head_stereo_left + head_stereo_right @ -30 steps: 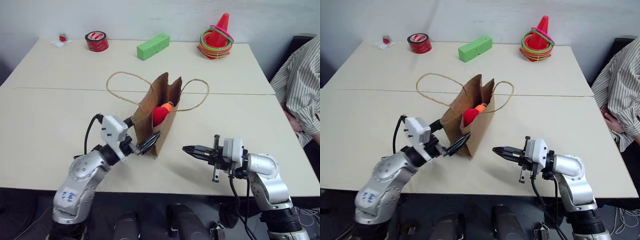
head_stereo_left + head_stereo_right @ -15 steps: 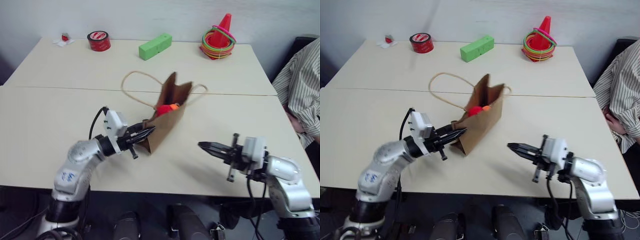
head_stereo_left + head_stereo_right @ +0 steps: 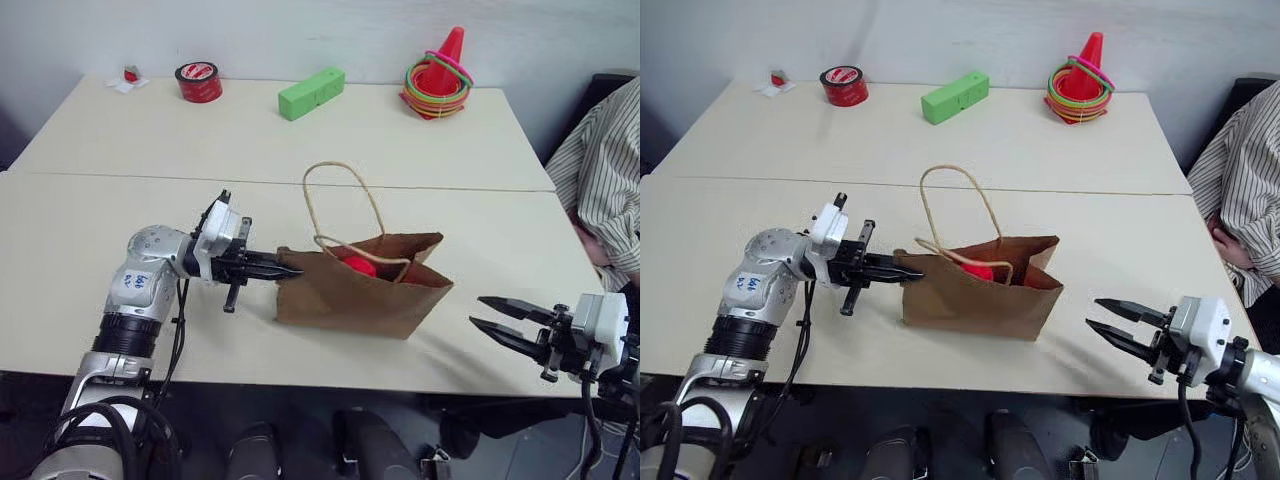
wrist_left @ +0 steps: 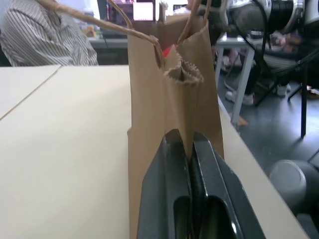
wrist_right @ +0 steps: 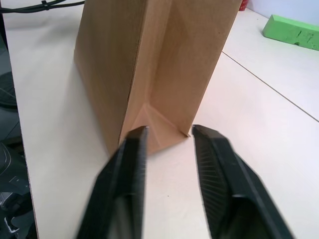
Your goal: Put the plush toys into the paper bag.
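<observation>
From the head camera, the paper bag (image 3: 355,290) stands upright on the near half of the pale table (image 3: 120,230), its long side facing the camera, one cord handle arching up and the other drooping across the open mouth. A red plush toy (image 3: 357,265) shows inside the mouth; any orange toy is hidden. The left gripper (image 3: 283,269) reaches in level from the left, its fingers clenched on the bag's end edge. The right gripper (image 3: 495,321) hangs well apart from the bag's other end, over the table's right side, its two fingers spread with nothing between them. At the far edge sit a red tape roll (image 3: 198,81), a green block (image 3: 311,92) and an orange cone with coloured rings (image 3: 437,70); a person in a striped shirt (image 3: 605,170) sits at the right. The left wrist view shows both black fingers pressed together on the brown paper fold. The right wrist view shows parted fingers (image 5: 129,169) pointing at the bag's bottom corner without touching it.
</observation>
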Controlling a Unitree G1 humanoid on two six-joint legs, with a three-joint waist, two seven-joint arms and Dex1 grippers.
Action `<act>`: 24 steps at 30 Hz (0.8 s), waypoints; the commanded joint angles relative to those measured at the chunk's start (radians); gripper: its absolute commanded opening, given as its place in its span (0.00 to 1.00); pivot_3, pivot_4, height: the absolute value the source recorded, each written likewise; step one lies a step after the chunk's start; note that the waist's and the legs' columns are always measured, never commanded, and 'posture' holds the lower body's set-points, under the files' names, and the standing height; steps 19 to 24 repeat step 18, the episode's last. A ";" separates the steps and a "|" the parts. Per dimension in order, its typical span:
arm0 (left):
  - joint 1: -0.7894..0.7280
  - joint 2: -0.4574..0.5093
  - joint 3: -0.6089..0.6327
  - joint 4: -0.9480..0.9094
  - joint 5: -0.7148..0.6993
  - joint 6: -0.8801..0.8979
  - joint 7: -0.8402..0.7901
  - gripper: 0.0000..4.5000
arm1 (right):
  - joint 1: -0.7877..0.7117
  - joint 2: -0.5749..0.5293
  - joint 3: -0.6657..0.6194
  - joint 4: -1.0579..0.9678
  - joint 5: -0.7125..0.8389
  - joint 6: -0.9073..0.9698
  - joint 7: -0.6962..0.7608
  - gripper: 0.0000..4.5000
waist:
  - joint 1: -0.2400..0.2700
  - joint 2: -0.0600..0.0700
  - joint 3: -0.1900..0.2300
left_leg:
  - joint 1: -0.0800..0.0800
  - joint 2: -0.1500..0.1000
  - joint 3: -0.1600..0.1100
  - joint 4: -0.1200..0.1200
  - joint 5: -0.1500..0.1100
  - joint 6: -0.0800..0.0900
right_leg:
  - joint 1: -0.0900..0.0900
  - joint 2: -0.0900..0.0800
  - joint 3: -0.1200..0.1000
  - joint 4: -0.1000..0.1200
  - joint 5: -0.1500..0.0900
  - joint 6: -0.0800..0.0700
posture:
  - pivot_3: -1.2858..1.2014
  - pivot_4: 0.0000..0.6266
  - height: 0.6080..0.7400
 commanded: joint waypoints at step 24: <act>0.653 0.314 0.535 -0.476 0.027 0.065 0.340 0.99 | -0.206 -0.192 -0.016 0.389 -0.056 -0.156 0.272 1.00 | -0.011 0.001 0.000 | 0.002 0.001 0.001 -0.001 -0.003 0.005 | 0.000 -0.003 -0.001 0.000 -0.001 -0.001 | 0.52 0.24 1.00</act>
